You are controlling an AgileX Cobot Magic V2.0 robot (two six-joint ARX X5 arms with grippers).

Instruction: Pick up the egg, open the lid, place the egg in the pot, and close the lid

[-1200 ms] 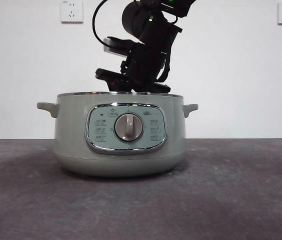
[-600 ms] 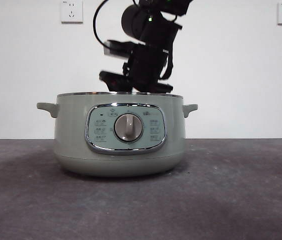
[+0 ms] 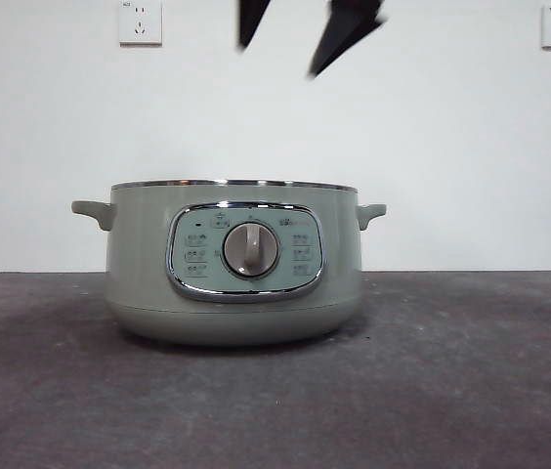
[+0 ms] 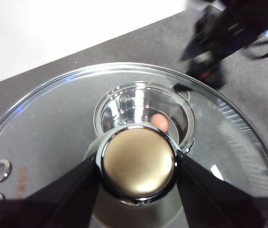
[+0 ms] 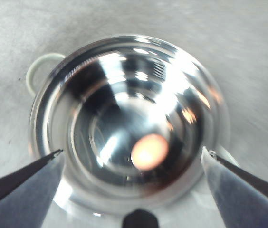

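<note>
The pale green pot (image 3: 139, 256) stands uncovered in mid-table, dial to the front. The egg (image 5: 148, 151) lies on the shiny bottom of the pot (image 5: 43, 109). My right gripper (image 5: 133, 152) hangs open and empty high above the pot's mouth; in the front view only its two black jaw tips (image 3: 295, 39) show at the top edge. My left gripper (image 4: 138, 164) is shut on the knob (image 4: 138, 161) of the glass lid (image 4: 53, 128) and holds it up. Through the glass I see the pot (image 4: 124, 102) and the egg (image 4: 160, 122). The lid is out of the front view.
A white wall with two sockets (image 3: 140, 21) stands behind the dark grey table (image 3: 471, 371). The right arm (image 4: 219, 42) shows blurred beyond the lid's rim in the left wrist view.
The right arm has risen from inside the pot to the top edge of the front view, where only its jaw tips remain.
</note>
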